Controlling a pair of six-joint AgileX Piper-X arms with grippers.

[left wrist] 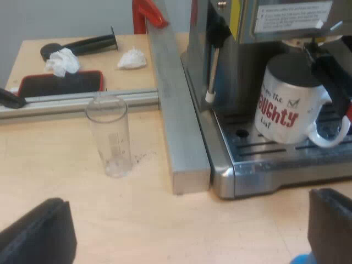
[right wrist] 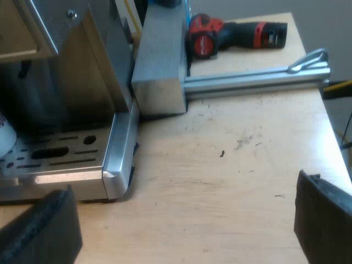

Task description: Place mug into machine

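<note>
Pale wooden surface (left wrist: 137, 220), with an espresso machine (left wrist: 231, 82) set on it.
The mug (left wrist: 286, 99) is seen standing on the drip tray (left wrist: 264, 154), close by the holder's dark handle (left wrist: 330, 77); the left end effector (left wrist: 184, 231) and right end effector (right wrist: 181, 225) are held released, empty.

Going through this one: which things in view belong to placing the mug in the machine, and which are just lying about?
Belongs to the job:
- mug, standing on the drip tray
- espresso machine

Just lying about:
- measuring glass, upright on the table
- crumpled tissues
- power drill
- metal rail
</note>
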